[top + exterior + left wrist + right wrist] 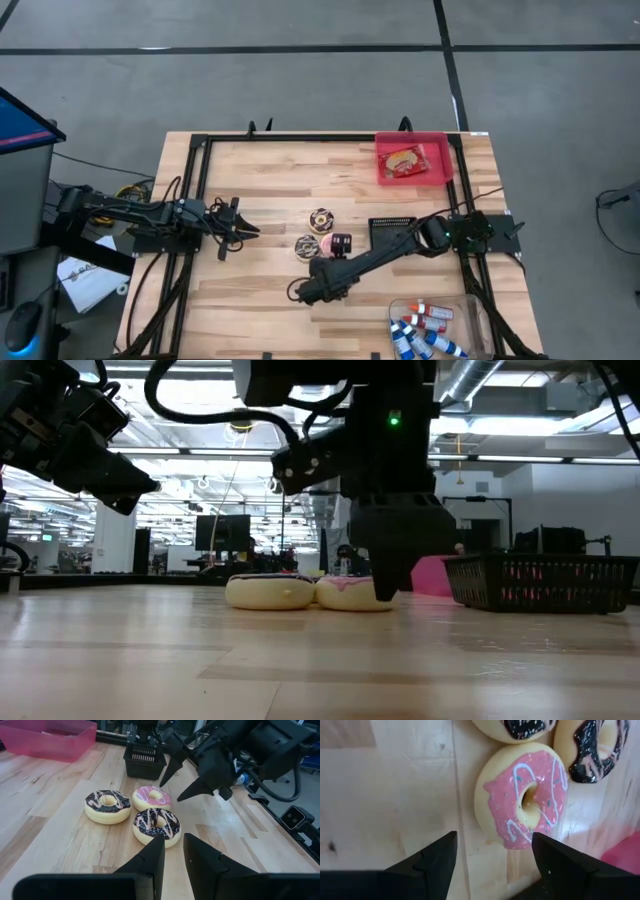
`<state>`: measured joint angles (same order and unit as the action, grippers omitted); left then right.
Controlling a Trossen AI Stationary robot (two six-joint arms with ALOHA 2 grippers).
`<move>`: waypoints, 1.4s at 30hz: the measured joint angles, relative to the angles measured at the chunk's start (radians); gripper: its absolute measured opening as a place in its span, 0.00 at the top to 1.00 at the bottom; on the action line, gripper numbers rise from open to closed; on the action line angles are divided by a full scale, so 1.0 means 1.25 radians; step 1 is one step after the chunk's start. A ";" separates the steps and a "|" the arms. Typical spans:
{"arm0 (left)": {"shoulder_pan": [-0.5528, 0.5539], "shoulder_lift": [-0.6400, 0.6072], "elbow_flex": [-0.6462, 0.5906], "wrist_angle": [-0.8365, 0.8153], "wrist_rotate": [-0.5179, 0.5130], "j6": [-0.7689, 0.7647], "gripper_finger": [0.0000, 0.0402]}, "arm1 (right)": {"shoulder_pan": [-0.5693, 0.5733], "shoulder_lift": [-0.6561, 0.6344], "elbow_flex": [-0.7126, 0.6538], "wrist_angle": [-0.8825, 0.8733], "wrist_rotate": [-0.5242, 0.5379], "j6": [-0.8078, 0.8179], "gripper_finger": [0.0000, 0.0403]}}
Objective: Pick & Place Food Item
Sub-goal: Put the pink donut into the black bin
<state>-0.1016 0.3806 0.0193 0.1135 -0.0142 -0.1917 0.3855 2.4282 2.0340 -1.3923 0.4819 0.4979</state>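
Three donuts lie flat on the wooden table near its middle. Two are chocolate-iced (107, 806) with pink stripes (156, 825), and one is pink-iced (527, 800) (152, 798). My right gripper (492, 855) (182, 782) hangs open just above the pink donut, slanting down, its fingers apart and clear of it. In the low view the gripper (385, 575) stands in front of that donut (348, 593). My left gripper (172, 860) (240, 228) waits at the table's left, shut, pointing toward the donuts.
A pink tray (440, 165) with a food item in it sits at the far right corner. A black basket (392, 228) stands right of the donuts. A clear bin of tubes (430, 325) is at the near right. Bare wood lies between the left gripper and the donuts.
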 joint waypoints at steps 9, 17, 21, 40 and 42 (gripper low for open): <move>0.000 0.000 0.000 0.000 0.000 0.000 0.83 | -0.002 -0.003 0.000 0.038 0.005 -0.018 0.38; 0.000 0.000 0.000 0.000 0.000 0.000 0.83 | -0.008 -0.003 0.000 0.059 -0.013 -0.022 0.38; 0.000 0.000 0.000 0.000 0.000 0.000 0.83 | -0.013 -0.003 0.000 0.059 -0.012 -0.022 0.38; 0.000 0.000 0.000 0.000 0.000 0.000 0.83 | -0.044 -0.003 0.000 0.077 -0.035 -0.031 0.38; 0.000 0.000 0.000 0.000 0.000 0.000 0.83 | -0.049 -0.003 0.000 0.077 -0.048 -0.035 0.38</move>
<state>-0.1017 0.3809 0.0193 0.1135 -0.0143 -0.1917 0.3242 2.4245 2.0335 -1.2961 0.4215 0.4544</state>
